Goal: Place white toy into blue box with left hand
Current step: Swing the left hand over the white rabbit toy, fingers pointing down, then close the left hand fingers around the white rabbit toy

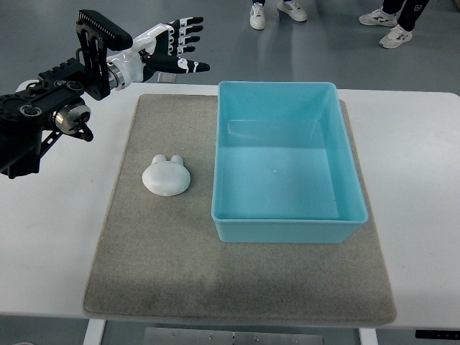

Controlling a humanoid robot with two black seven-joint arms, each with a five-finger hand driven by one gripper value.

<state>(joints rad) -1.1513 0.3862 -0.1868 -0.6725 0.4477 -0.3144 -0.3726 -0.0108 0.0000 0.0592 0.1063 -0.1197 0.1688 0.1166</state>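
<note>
One steep overhead view from the robot's side.

The camera looks down and forward over the white table (424, 180), near enough that the grey mat (144, 266) fills most of the frame, with a strip of floor (323, 50) beyond the far edge.

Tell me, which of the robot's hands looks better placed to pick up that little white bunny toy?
Left. The left hand is the only one in view, open and held beyond the mat's far edge, on the same side as the white toy, which lies left of the blue box. The right arm is not visible.
</note>
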